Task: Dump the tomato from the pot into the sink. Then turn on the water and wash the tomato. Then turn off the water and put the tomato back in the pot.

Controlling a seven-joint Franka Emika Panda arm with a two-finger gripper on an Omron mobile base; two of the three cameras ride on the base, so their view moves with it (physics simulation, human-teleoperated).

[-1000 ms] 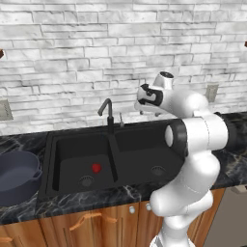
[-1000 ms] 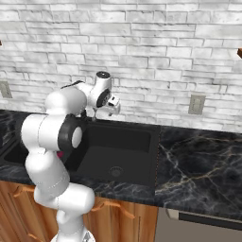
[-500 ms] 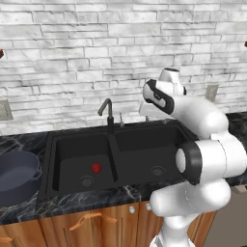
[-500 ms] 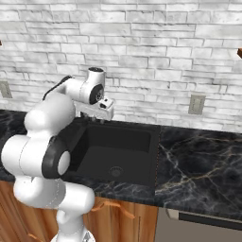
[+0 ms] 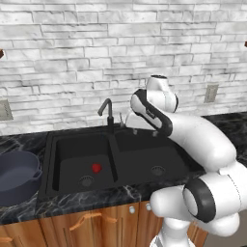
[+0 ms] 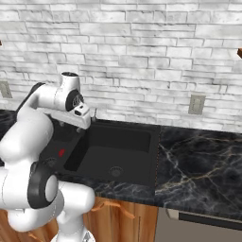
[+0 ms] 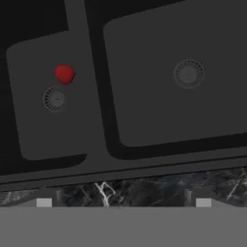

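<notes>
A whitewashed brick wall point(image 5: 72, 53) runs behind the sink point(image 5: 169, 147), with a wall outlet point(image 6: 196, 104) well to the right of the sink and another point(image 5: 5, 110) to its left. The black marble counter point(image 6: 203, 160) surrounds the sink on all sides, and wooden cabinet fronts point(image 5: 82, 224) with curved handles sit below the sink's front edge. The sink itself is a matte black double basin with a centre divider and a round drain in each basin. A dark faucet point(image 5: 107, 113) rises from the back rim of the sink, at the divider. The pot point(image 5: 17, 176) stands upright on the counter just left of the sink; its inside is visible. The tomato point(image 5: 96, 168) lies on the floor of the sink's left basin, just beside that drain; in the hand view it point(image 7: 64, 74) shows close to the drain. The gripper point(image 7: 123, 202) hangs above the front of the sink, fingers spread wide and holding nothing.
</notes>
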